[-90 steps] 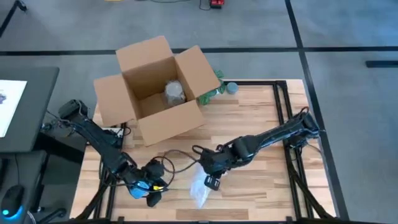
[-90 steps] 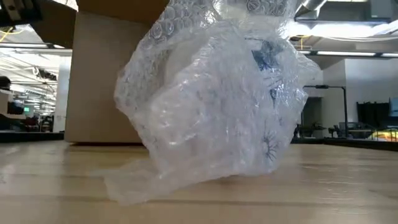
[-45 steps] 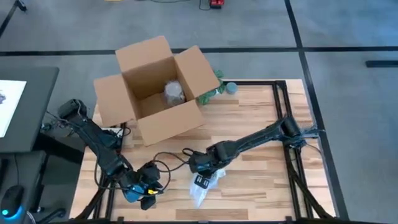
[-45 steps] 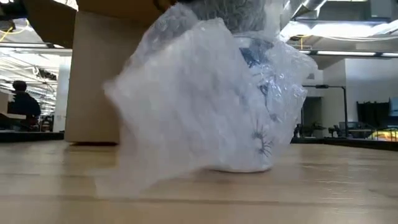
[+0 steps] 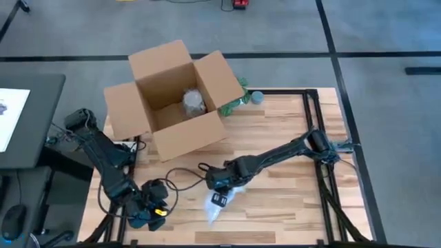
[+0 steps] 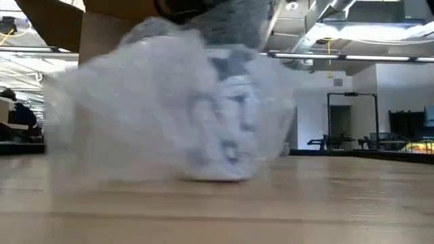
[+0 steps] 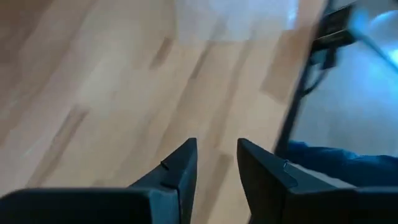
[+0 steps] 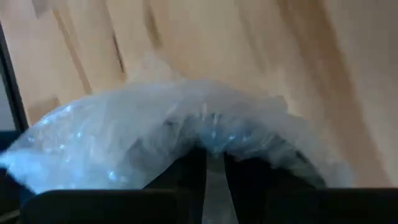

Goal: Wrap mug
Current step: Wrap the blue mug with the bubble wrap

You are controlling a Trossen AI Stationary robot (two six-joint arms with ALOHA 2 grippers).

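Note:
The mug (image 6: 227,125), white with a blue print, stands on the table inside a loose bundle of bubble wrap (image 6: 149,122), which lies near the table's front edge in the high view (image 5: 219,205). My right gripper (image 5: 219,184) is over the bundle's far side and shut on the wrap (image 8: 214,165). My left gripper (image 5: 148,212) hangs at the table's near left corner, slightly open, with only bare wood between its fingers (image 7: 216,165). My right gripper pinches a gathered piece of the bubble wrap (image 8: 213,146) between its two fingers, at the top of the bundle. It comes from above, slanting in from the table's right. The bundle's lower part and the mug's base rest on the table.
An open cardboard box (image 5: 172,96) stands at the far left with a wrapped item (image 5: 194,102) inside. Beside its right flap lie a green thing (image 5: 234,102) and a small grey-blue object (image 5: 256,97). A cable (image 5: 182,176) runs across the wood between the arms.
My right gripper has gone toward the table's left edge, still shut on the wrap, pulling the bundle and mug along with it. The loose wrap has swung across the mug. My left gripper has drawn back toward the near left corner.

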